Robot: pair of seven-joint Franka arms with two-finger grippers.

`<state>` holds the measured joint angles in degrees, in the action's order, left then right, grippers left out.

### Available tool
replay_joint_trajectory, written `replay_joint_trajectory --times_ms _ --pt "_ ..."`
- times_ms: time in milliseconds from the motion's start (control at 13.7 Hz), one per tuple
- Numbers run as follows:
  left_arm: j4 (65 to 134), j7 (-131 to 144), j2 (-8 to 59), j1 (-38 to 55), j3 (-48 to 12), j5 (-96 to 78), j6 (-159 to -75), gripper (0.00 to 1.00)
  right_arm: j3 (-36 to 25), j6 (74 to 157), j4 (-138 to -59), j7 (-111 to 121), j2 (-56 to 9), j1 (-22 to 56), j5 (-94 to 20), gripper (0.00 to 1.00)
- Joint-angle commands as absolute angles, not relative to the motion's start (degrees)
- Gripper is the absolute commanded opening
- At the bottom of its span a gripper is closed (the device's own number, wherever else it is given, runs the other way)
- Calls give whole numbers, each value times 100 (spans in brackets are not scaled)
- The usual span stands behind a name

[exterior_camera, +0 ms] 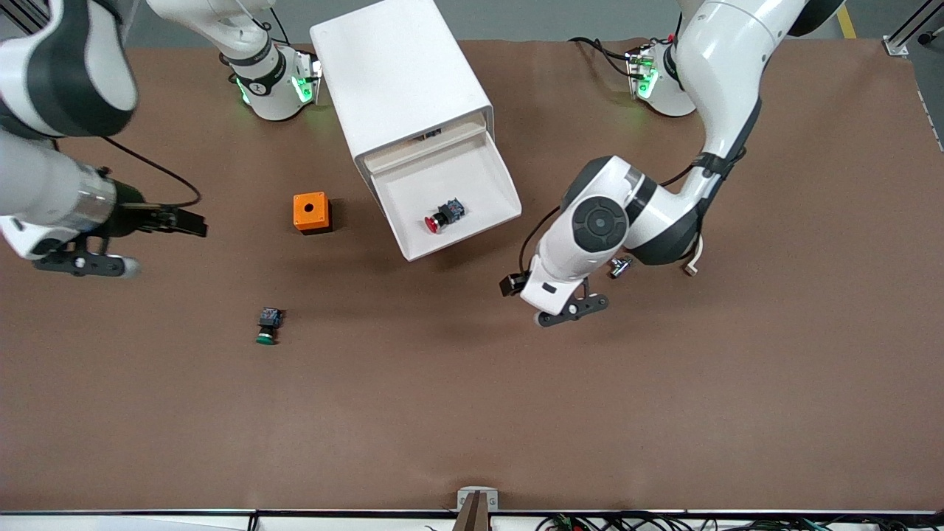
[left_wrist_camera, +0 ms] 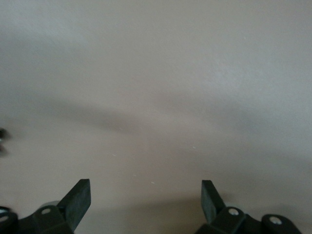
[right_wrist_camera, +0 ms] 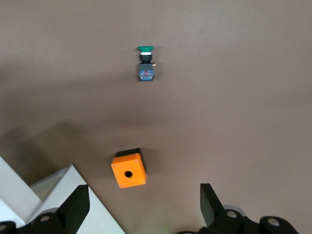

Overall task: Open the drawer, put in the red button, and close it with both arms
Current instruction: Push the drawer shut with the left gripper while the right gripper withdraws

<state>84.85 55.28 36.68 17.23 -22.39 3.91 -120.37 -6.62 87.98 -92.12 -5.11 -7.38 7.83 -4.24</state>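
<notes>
Red cap's already in: from the front view your red button (exterior_camera: 443, 215) lies on its side in the pulled-out drawer (exterior_camera: 413, 184), so what's left, I'd say, is the two-arm close. The drawer's long run points down toward the front camera, slanted toward the left arm's end of the table. Your left gripper (exterior_camera: 574, 310) hangs over bare table off the drawer's front corner, clearly the nearer one. The right gripper (exterior_camera: 195, 222) hangs well off at the right arm's end, past the orange box (exterior_camera: 311, 212).

Left wrist view: spread fingers (left_wrist_camera: 78, 201), nothing between them, only table.

Right wrist view: jaws wide and empty too, with the orange box (right_wrist_camera: 129, 171), the green button (right_wrist_camera: 146, 63) and a white cabinet corner (right_wrist_camera: 53, 190) below.
</notes>
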Motion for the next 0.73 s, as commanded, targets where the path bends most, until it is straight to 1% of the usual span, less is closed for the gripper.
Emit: replay_joint_trajectory --times_ms 0,219,656 --pt "8455 6071 3761 2020 -2250 422 -12155 100 -527 8526 -8737 -71 -782 528 -256 100" --pt "8464 6380 3806 2284 -2250 422 -12155 100 -519 8184 -8439 35 -808 361 -167 100" --pt "8490 7074 3867 2724 -2276 335 -12129 100 -519 8165 -8411 518 -826 124 -141 100"
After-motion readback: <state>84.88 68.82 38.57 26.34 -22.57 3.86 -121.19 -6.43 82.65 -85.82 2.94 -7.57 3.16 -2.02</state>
